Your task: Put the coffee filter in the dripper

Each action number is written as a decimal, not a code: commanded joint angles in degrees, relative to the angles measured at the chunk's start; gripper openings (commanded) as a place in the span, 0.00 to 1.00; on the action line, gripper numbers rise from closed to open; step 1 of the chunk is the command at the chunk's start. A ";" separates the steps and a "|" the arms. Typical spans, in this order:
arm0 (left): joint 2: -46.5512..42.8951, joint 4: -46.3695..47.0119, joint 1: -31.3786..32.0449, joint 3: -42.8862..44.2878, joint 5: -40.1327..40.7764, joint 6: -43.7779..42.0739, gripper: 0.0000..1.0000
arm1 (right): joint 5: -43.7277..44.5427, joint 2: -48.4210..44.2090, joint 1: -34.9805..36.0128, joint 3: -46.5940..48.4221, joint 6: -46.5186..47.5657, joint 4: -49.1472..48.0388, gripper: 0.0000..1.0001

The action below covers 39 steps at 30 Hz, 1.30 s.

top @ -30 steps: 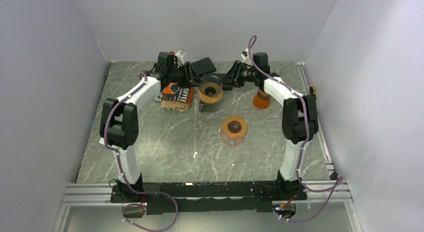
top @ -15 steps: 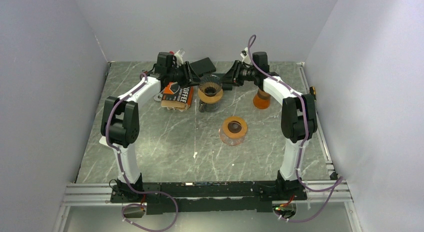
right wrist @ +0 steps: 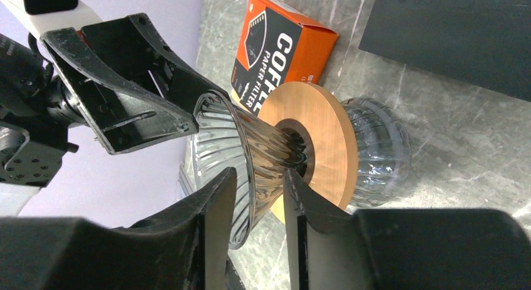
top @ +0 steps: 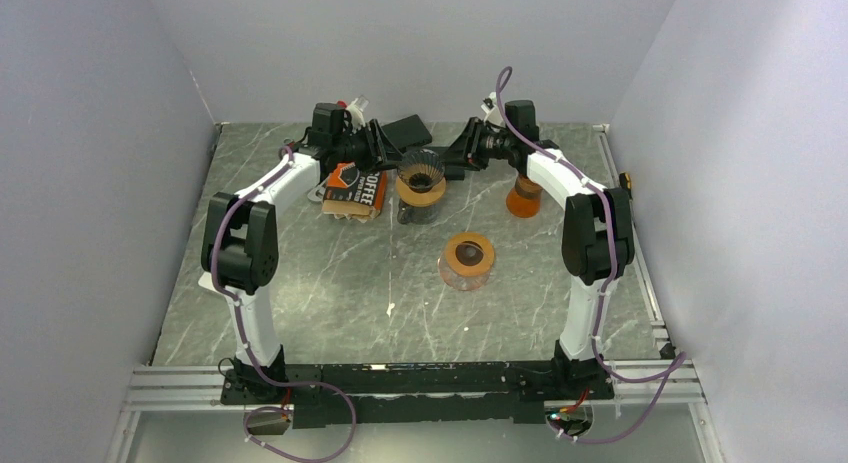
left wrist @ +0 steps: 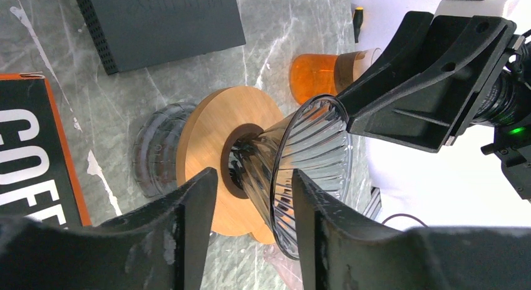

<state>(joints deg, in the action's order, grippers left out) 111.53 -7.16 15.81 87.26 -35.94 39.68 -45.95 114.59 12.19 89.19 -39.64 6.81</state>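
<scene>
The grey-green marbled counter (top: pixel 330 273) carries several things. Toward the back-left lies an orange coffee filter box (top: pixel 356 191), flat on its side. Behind it is a flat black slab (top: pixel 408 131). Just right of the box stands a ribbed glass server (top: pixel 416 215). An orange cup (top: pixel 522 198) sits further right. Nearer the middle – well apart from the rest – stands a short glass vessel (top: pixel 466 261) with an orange-brown ring on top.

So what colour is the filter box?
The filter box is orange and black with white lettering; right wrist view shows it best.
</scene>
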 commanded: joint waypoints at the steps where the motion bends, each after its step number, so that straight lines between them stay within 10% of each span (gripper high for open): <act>1: -2.54 5.15 -0.34 -0.99 -3.12 -0.10 0.57 | -0.01 -1.81 -0.23 3.07 0.92 -0.43 0.42; 10: -14.98 6.48 -0.43 -6.13 3.26 -5.79 0.79 | 4.72 -12.05 -0.23 -0.22 3.99 0.08 0.62; 20: -37.89 -0.16 -0.43 -24.14 24.68 -14.08 0.95 | 18.68 -30.49 -0.23 -14.16 11.17 3.52 0.63; 29: -46.35 -8.21 -0.81 -40.46 39.74 -5.66 0.83 | 22.05 -37.83 -0.32 -23.06 14.13 6.47 0.62; 39: -37.42 -2.73 -5.93 -41.96 26.90 -0.08 0.75 | 25.41 -42.45 -0.32 -30.06 15.39 8.05 0.62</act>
<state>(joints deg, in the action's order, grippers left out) 69.91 -13.85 12.40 43.27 -2.28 36.29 -22.87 75.40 12.08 60.27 -25.96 15.09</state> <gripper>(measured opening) 0.761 0.625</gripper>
